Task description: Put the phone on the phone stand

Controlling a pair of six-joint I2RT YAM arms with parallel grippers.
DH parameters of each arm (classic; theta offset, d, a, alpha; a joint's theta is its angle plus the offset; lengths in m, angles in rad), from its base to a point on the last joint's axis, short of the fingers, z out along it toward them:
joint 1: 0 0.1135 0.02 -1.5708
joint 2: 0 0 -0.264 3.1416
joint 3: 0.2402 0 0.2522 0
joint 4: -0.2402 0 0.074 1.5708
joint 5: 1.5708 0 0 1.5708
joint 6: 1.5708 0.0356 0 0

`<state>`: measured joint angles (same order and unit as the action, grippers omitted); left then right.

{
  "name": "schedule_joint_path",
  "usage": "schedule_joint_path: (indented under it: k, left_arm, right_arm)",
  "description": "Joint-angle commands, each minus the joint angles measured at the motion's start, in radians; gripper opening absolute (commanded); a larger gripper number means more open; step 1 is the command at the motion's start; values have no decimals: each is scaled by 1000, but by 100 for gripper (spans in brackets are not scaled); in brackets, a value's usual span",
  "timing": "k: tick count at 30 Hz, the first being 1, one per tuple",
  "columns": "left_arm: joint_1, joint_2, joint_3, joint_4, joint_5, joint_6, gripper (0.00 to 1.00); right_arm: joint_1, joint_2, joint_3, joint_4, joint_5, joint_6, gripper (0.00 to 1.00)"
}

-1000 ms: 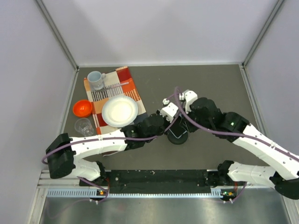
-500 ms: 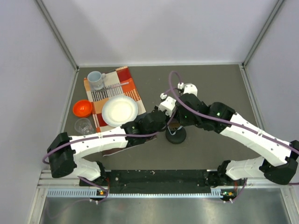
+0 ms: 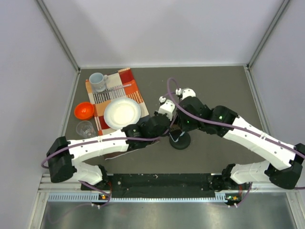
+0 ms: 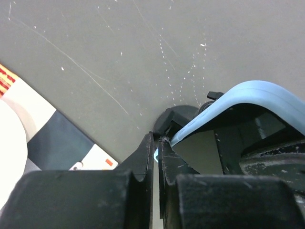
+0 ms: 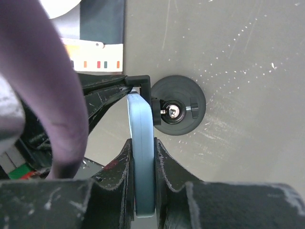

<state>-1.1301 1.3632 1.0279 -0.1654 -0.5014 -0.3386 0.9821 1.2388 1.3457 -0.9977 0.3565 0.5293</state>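
Observation:
The phone (image 5: 141,114), light blue at its edge, stands on edge between my right gripper's fingers (image 5: 142,141), which are shut on it. Its far end sits against the black clip of the phone stand (image 5: 167,90), whose round disc base rests on the grey table. My left gripper (image 4: 159,140) is shut beside the stand's clip (image 4: 176,117), with the phone's blue edge (image 4: 248,95) arching just to its right. In the top view both grippers meet over the stand (image 3: 181,141), and the phone is mostly hidden under them.
A checked placemat (image 3: 116,95) at the back left holds a white plate (image 3: 122,113) and a mug (image 3: 98,81). An orange bowl (image 3: 83,110) and a clear glass (image 3: 86,128) stand left of it. White walls enclose the table.
My right arm has shifted slightly left, keeping the phone over the stand. My left gripper has stayed at the stand, shifting slightly left.

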Motion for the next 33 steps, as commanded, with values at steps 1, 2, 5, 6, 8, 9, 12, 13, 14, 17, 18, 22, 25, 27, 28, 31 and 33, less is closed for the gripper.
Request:
schedule_joint_path:
  k: [1,2,5,6,8,9,12,13,14,17,18,22,25,27,28,31,33]
  left_arm:
    - [12,-153,15,-131,-98,-45,8]
    - [12,-174,2,-132,-74,-48,19]
    - [13,-274,-55,-123,-31,-43,57]
    - [13,-300,-67,-129,-16,-40,63]
    - [18,-361,-83,-169,1,-48,67]
    - [18,-378,-84,-186,1,-51,69]
    - [20,-438,-103,-205,12,-40,73]
    - [29,-470,-139,-179,30,-21,74]
    - [41,-484,-158,-149,70,15,77]
    - [137,-516,-224,-13,298,23,79]
    - [170,-518,-238,44,437,12,80]
    - [285,-477,-292,190,632,-30,88]
    - [286,-437,-301,269,717,-31,88]
    - [286,-409,-318,323,771,-39,88]
    - [286,-403,-322,363,822,-45,88]
    - [286,-385,-333,394,848,-59,88]
    - [288,-380,-336,411,840,-60,88]
  right_arm:
    - [-63,-16,-82,-202,99,-185,0]
    - [-65,-24,-95,-188,63,-199,0]
    - [-66,-47,-121,-134,-53,-242,0]
    - [-66,-50,-125,-128,-88,-255,0]
    - [-71,-59,-129,-119,-114,-261,0]
    - [-71,-61,-132,-114,-119,-273,0]
    - [-88,-67,-141,-98,-149,-308,0]
    - [-97,-67,-140,-94,-166,-318,0]
    - [-109,-70,-138,-90,-201,-325,0]
    - [-138,-96,-135,-76,-252,-333,0]
    - [-141,-104,-134,-75,-258,-328,0]
    - [-161,-133,-126,-76,-301,-322,32]
    - [-161,-166,-129,-62,-323,-296,48]
    - [-161,-193,-131,-38,-332,-253,52]
    - [-161,-205,-135,-24,-346,-238,53]
    - [-161,-277,-186,45,-407,-163,62]
    - [-161,-344,-255,94,-422,-111,75]
